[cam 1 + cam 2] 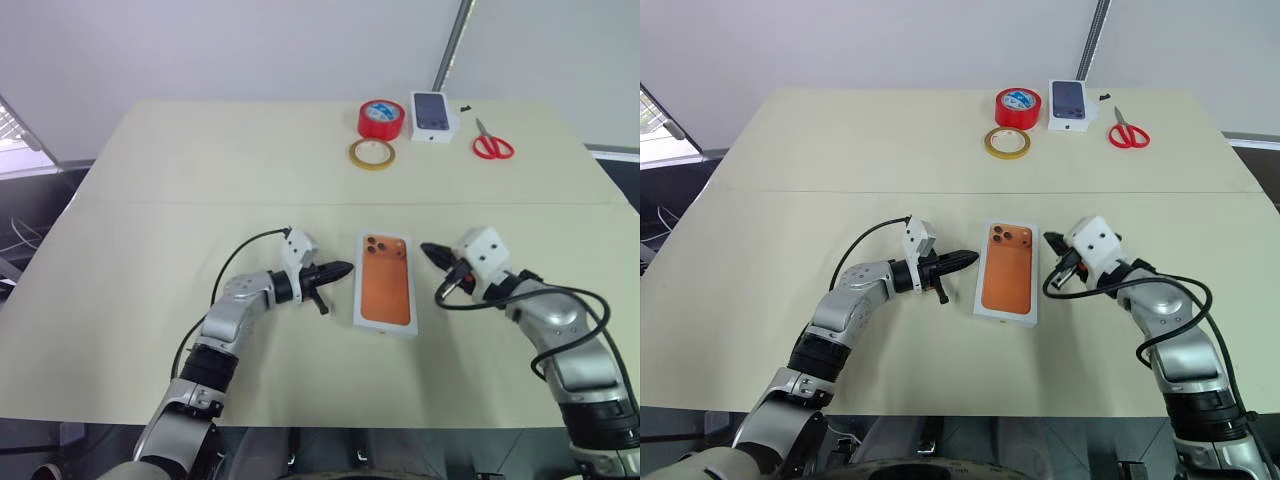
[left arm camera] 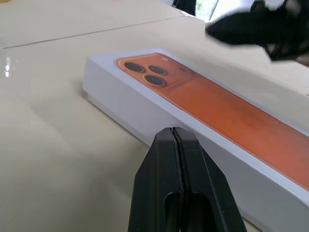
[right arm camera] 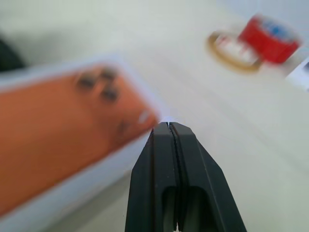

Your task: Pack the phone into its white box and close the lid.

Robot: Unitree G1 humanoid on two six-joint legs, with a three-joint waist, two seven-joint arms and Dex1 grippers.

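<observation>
**Closed box between two shut pincers**

The left pincer (image 1: 343,269) hovered nearest the front edge of the surface (image 1: 200,180), its two black fingers pressed together with nothing between them, tip aimed at the left long side of the white box (image 1: 386,283) and just short of it. The right pincer (image 1: 432,251) was likewise shut tight and empty, held just off the right side of the box, near its far end, pointing toward it. No contact with the box could be confirmed for either.

The box lay flat near the middle of the surface, its long axis running away from the robot. It appeared closed: white walls all round, and an orange top face showing a three-lens camera cluster at the far end. That face was not the phone itself but a print on the lid.

Well beyond, near the far edge, sat a yellow tape ring (image 1: 371,154), a red tape roll (image 1: 381,119), a small white box with a dark phone picture (image 1: 433,116), and red-handled scissors (image 1: 491,143).
</observation>
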